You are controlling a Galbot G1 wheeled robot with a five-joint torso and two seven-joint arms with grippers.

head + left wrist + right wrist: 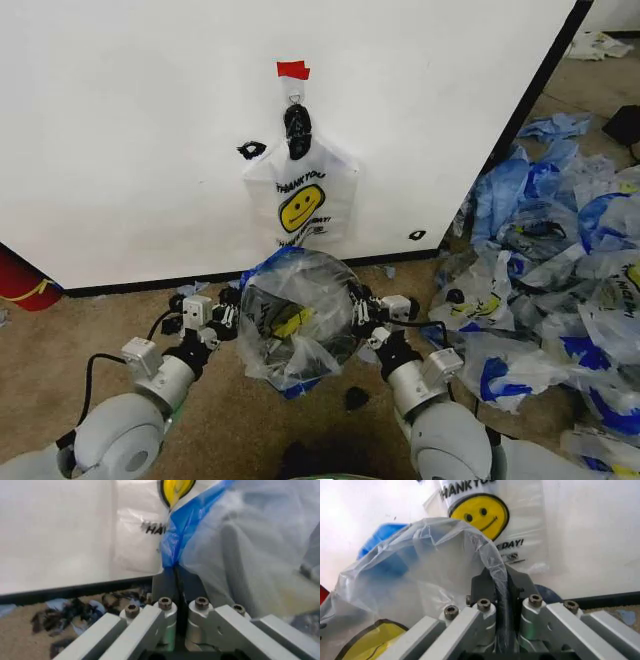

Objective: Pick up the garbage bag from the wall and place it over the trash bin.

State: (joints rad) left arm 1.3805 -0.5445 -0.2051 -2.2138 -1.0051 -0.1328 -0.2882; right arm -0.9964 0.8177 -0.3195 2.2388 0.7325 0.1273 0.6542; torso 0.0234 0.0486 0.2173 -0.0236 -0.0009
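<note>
The garbage bag [295, 320], translucent with blue patches and a yellow print, is stretched open between my two grippers just in front of the wall [130, 130]. A dark round shape under the plastic looks like the trash bin [262, 312], mostly covered. My left gripper [238, 310] is shut on the bag's blue edge [172, 543]. My right gripper [357, 308] is shut on the opposite rim [492, 566]. Both wrist views show the fingers [165, 583] [482, 587] pinched on plastic.
A bunch of smiley bags [300, 200] with a black knot hangs from the hook under red tape [293, 69]. A big pile of loose bags [560, 270] covers the floor to the right. A red object [20, 280] sits at the left. A black scrap [355, 398] lies near my base.
</note>
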